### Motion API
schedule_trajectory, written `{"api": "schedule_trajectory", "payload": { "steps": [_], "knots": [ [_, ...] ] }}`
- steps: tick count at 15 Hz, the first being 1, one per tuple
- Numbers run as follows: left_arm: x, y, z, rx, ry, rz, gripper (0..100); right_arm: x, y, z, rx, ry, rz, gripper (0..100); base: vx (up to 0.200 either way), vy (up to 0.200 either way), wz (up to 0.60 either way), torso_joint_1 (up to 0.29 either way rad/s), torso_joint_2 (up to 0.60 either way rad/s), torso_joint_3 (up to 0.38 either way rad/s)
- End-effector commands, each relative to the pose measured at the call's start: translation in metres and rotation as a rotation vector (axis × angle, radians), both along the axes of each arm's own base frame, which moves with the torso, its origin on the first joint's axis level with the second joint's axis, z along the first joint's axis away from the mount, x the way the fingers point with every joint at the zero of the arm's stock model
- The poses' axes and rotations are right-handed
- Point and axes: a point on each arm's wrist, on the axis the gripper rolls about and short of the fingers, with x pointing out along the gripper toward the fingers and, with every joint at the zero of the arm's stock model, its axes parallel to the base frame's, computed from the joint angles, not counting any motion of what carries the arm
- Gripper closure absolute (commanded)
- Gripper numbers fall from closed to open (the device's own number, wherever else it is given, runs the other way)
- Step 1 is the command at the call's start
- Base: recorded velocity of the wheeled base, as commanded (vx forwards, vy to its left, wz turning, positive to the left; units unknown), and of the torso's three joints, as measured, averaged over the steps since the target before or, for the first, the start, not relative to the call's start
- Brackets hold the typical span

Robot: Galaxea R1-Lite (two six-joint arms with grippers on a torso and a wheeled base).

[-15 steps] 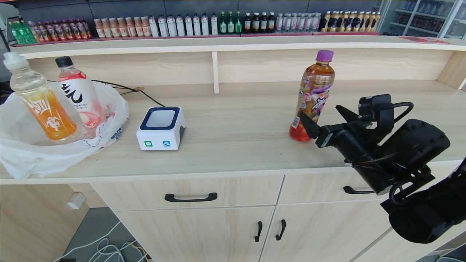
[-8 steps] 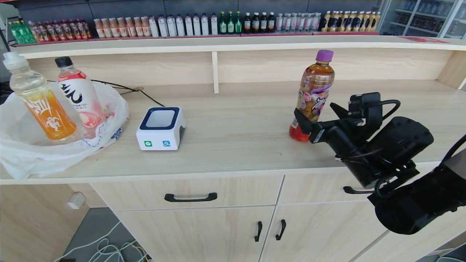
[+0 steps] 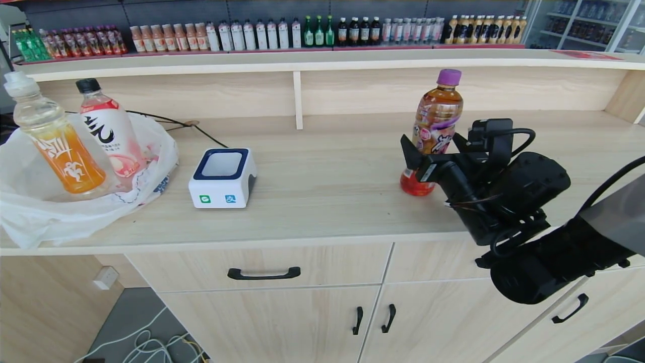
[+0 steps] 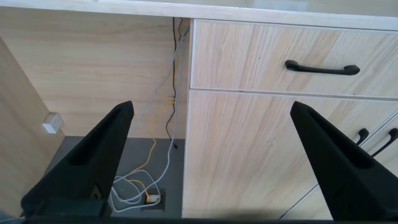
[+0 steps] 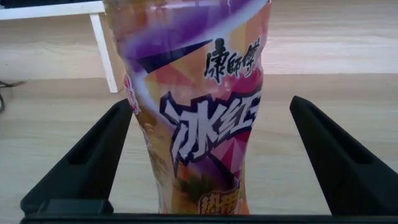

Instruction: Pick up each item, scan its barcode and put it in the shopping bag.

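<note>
A tea bottle point(image 3: 437, 121) with a purple cap stands upright on the right half of the wooden counter point(image 3: 327, 201). My right gripper point(image 3: 429, 140) is open, with its fingers on either side of the bottle's lower half. In the right wrist view the bottle point(image 5: 199, 124) stands between the spread fingers of that gripper point(image 5: 209, 106), with gaps on both sides. A white scanner point(image 3: 222, 176) sits left of centre. The white shopping bag point(image 3: 30, 212) at the far left holds an orange bottle point(image 3: 55, 141) and a pink-white bottle point(image 3: 108, 131). My left gripper point(image 4: 211, 106) is held open in front of the counter, at about the height of its top, facing the cabinet fronts.
A raised back ledge with a thin divider point(image 3: 298, 101) runs behind the counter. The scanner's black cable point(image 3: 166, 120) trails behind the bag. Drawers and doors with black handles point(image 3: 263, 274) lie below. Store shelves of drinks point(image 3: 322, 33) line the far wall.
My right arm has moved forward and to the left, bringing its open fingers from beside the tea bottle's base to either side of it. The bottles, bag and scanner have stayed put.
</note>
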Motion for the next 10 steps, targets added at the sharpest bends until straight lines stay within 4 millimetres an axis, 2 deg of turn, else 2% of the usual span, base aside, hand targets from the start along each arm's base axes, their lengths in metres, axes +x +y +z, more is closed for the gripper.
{"api": "schedule_trajectory", "payload": {
  "steps": [1,8,9,10],
  "knots": [
    [0.0000,0.0000,0.0000,0.001,0.000,0.000,0,0.0071,0.0021,-0.0039,-0.001,0.000,-0.009,0,0.000,0.000,0.00,0.000,0.00,0.000],
    [0.0000,0.0000,0.0000,0.001,0.000,0.000,0,0.0112,-0.0002,-0.0012,0.006,-0.014,-0.028,0,0.000,0.000,0.00,0.000,0.00,0.000],
    [0.0000,0.0000,0.0000,-0.001,0.000,-0.002,0,0.0110,-0.0003,-0.0019,0.004,-0.011,-0.028,100,0.000,0.000,0.00,0.000,0.00,0.000],
    [0.0000,0.0000,0.0000,0.001,0.000,0.000,0,0.0108,-0.0004,-0.0023,0.005,-0.009,-0.027,100,0.000,0.000,0.00,0.000,0.00,0.000]
  ]
}}
